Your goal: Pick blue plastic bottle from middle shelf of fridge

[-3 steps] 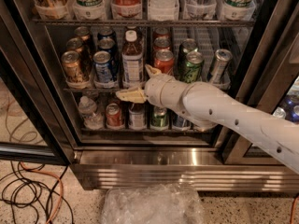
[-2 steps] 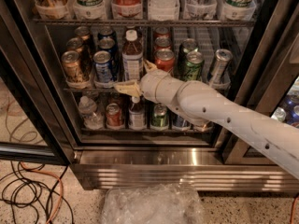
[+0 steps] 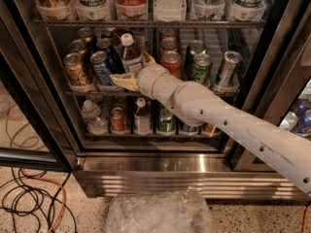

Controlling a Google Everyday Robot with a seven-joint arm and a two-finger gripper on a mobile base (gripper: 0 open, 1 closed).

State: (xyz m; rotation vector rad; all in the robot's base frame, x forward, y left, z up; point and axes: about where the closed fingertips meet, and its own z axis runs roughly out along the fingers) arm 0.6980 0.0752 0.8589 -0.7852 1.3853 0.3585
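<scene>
The blue plastic bottle (image 3: 129, 52), white-capped with a blue-and-white label, leans to the left among soda cans on the middle shelf (image 3: 85, 93) of the fridge (image 3: 146, 165). My gripper (image 3: 135, 70) has reached in from the right at the end of the white arm (image 3: 228, 120). It is open, with one tan finger in front of the bottle's lower left and the other at its right side, so the jaws straddle the bottle's lower body. The bottle's base is hidden behind the gripper.
A blue can (image 3: 101, 67) and a gold can (image 3: 76, 70) stand left of the bottle, red cans (image 3: 171, 62) right of it. A shorter white-capped bottle (image 3: 142, 116) is on the shelf below. A dark door frame (image 3: 34, 110) is at left. Crumpled clear plastic (image 3: 155, 212) and cables (image 3: 29, 198) lie on the floor.
My gripper has moved up and farther into the shelf, from below and in front of the bottle to around its lower body. The bottle has tilted to the left.
</scene>
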